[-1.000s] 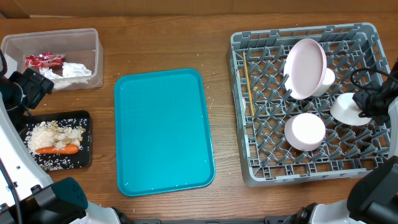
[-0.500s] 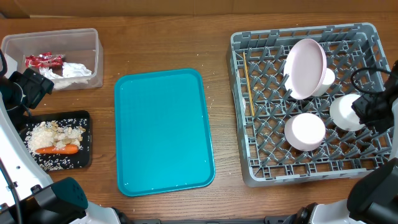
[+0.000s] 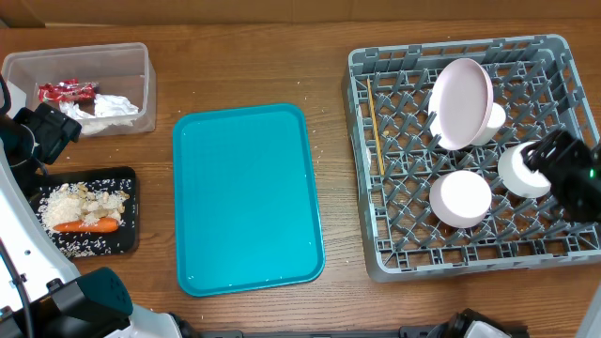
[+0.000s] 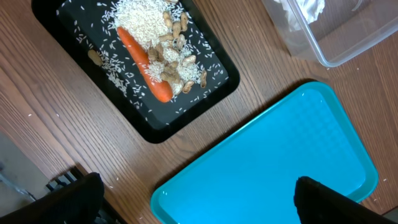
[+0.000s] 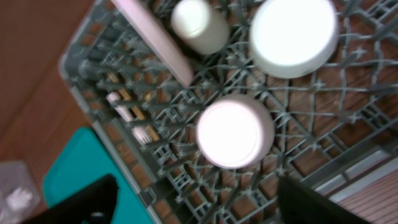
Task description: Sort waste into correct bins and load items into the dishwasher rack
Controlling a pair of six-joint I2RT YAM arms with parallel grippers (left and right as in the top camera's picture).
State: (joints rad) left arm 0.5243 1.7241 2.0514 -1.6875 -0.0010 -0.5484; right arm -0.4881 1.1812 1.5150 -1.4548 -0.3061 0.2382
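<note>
**Both claws spread wide, nothing held**

My right claw (image 5: 196,186) hangs over the grey dishwasher rack (image 3: 362,66). Its fingers (image 5: 93,199) are spread far apart with nothing between them. From overhead its black body overlaps the edge of the right-hand bowl (image 3: 516,171), and I cannot tell whether it touches. The other bowl (image 3: 460,199) sits just left of that one. The pink plate (image 3: 460,103) leans among the pegs, with the white cup (image 3: 496,117) tucked right beside it. The chopsticks (image 3: 373,122) lie along the rack's left side, and the fork (image 5: 134,121) is near them.

My left claw (image 4: 198,183) is just as wide and holds nothing. It hovers between the clear tub and the black tray. The carrot (image 3: 86,225) and rice (image 3: 80,202) lie in the black tray (image 3: 127,242). The red wrapper (image 3: 66,91) and napkin (image 3: 113,106) are in the clear tub (image 3: 75,49).
</note>
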